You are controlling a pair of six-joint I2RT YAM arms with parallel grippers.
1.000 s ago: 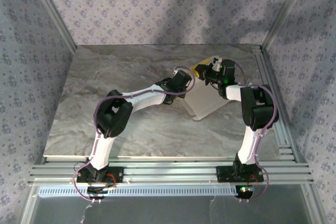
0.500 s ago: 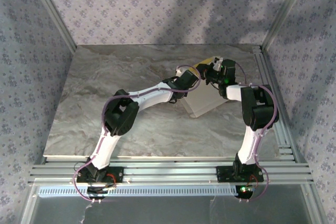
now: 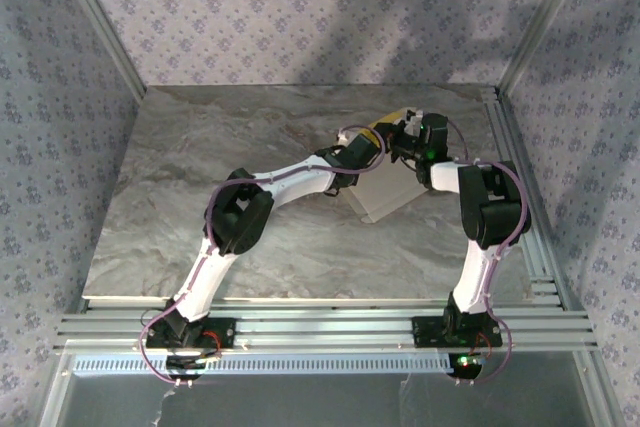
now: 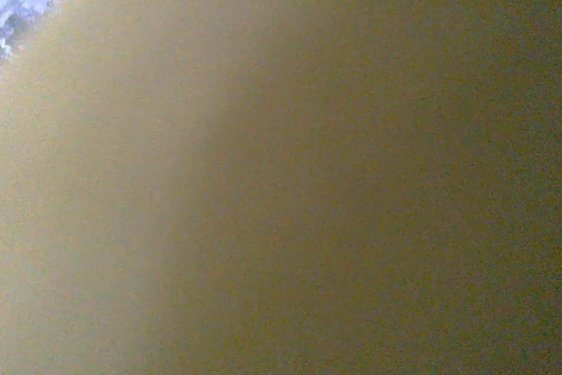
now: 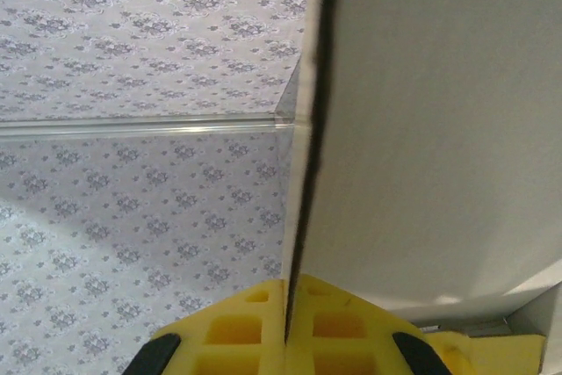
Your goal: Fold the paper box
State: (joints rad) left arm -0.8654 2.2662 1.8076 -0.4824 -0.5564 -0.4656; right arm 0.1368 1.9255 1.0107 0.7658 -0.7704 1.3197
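The paper box (image 3: pixel 392 197) stands tilted at the table's back right, its white panel facing the front and a yellow edge at its top. My right gripper (image 3: pixel 402 139) is shut on its upper edge. In the right wrist view the yellow fingertips (image 5: pixel 351 327) pinch the thin cardboard sheet (image 5: pixel 439 129) edge-on, with the right gripper (image 5: pixel 288 340) closed tight on it. My left gripper (image 3: pixel 371 148) presses against the box's left side. In the left wrist view the box's yellow face (image 4: pixel 307 173) lies blurred right against the lens and hides the fingers.
The marble tabletop (image 3: pixel 200 197) stretches left of the arms. Patterned walls (image 3: pixel 300 17) enclose the back and sides. An aluminium rail (image 3: pixel 520 177) runs along the right edge, close to the right arm's elbow (image 3: pixel 490 202).
The left arm has reached further right, its elbow shifting right and its gripper closing in on the box. The right arm and the box have stayed in place.
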